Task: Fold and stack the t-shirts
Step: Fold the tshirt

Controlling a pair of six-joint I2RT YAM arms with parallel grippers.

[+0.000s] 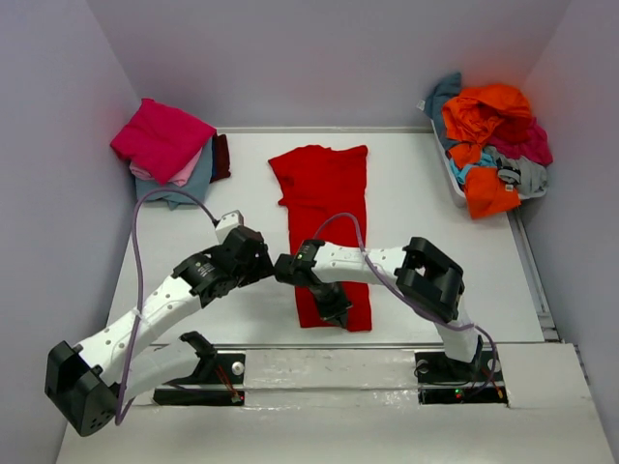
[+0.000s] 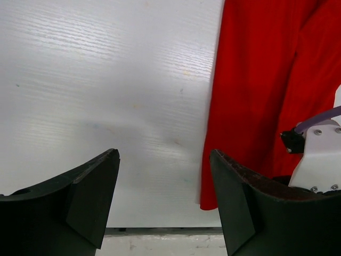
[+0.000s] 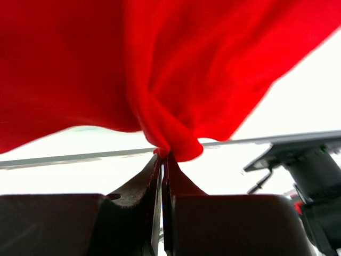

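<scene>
A bright red t-shirt point(image 1: 324, 208) lies as a long narrow strip down the middle of the table. My right gripper point(image 1: 334, 307) is shut on its near hem, and the cloth point(image 3: 176, 69) bunches up from the pinched fingertips point(image 3: 164, 156). My left gripper point(image 1: 274, 268) is open and empty just left of the shirt's near part; the shirt's edge point(image 2: 234, 106) runs past its right finger point(image 2: 240, 202). A folded stack with a magenta shirt point(image 1: 162, 138) on top, pale pink and grey-blue below, sits at the far left.
A white bin point(image 1: 455, 179) at the far right holds a heap of unfolded shirts, orange point(image 1: 488, 111) on top with teal, grey and magenta. The right arm's link point(image 2: 319, 154) shows at the left wrist view's right edge. Walls close in the table.
</scene>
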